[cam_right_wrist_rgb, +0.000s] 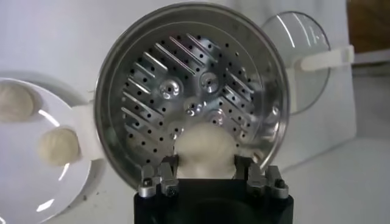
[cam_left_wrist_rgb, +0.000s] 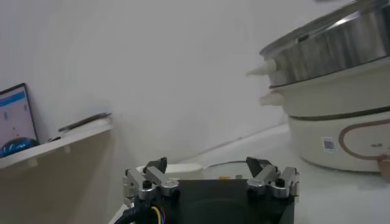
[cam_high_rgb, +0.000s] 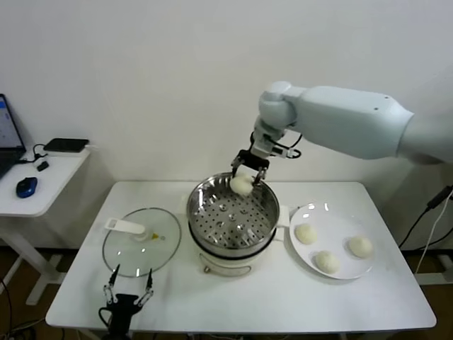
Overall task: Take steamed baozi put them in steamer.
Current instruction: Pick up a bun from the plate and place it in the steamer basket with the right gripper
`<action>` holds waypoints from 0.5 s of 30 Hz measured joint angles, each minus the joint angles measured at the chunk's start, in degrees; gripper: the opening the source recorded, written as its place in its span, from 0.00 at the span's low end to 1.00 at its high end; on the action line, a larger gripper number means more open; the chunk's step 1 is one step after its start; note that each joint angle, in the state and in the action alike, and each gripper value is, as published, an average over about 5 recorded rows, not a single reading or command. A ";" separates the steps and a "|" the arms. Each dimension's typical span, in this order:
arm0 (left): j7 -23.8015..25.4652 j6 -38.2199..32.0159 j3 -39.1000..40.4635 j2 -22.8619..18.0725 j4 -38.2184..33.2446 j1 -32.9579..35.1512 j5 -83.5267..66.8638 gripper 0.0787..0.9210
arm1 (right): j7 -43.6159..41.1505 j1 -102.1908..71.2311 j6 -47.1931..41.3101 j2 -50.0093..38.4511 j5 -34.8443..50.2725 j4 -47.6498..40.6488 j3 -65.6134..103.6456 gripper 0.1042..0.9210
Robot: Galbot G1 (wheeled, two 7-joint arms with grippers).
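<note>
My right gripper (cam_high_rgb: pixel 243 182) is shut on a cream-white steamed baozi (cam_high_rgb: pixel 241 185) and hangs over the far side of the steamer (cam_high_rgb: pixel 205 211), a shiny perforated steel basket on a white pot base. The right wrist view looks straight down past the held baozi (cam_right_wrist_rgb: pixel 205 148) between the fingers onto the steamer's perforated floor (cam_right_wrist_rgb: pixel 183 79). Three more baozi (cam_high_rgb: pixel 306 233) (cam_high_rgb: pixel 326 261) (cam_high_rgb: pixel 360 246) lie on the white plate (cam_high_rgb: pixel 354 225) right of the steamer. My left gripper (cam_high_rgb: pixel 128 284) stays parked, open, at the table's front left edge.
A round glass lid (cam_high_rgb: pixel 140 241) with a white handle lies left of the steamer. A side desk (cam_high_rgb: pixel 49 177) at the far left carries a mouse, a phone and a laptop. The steamer's side wall (cam_left_wrist_rgb: pixel 341 42) looms beside the left gripper (cam_left_wrist_rgb: pixel 208 173).
</note>
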 measured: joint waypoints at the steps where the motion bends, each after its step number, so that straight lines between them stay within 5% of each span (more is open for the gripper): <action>1: -0.01 -0.03 -0.02 0.00 0.05 -0.01 -0.01 0.88 | 0.23 -0.60 0.41 0.43 -1.02 -0.52 0.09 0.64; 15: -0.10 -0.19 -0.24 0.00 0.76 -0.47 -0.07 0.88 | 3.04 -8.72 3.33 4.72 -11.17 -9.12 3.15 0.64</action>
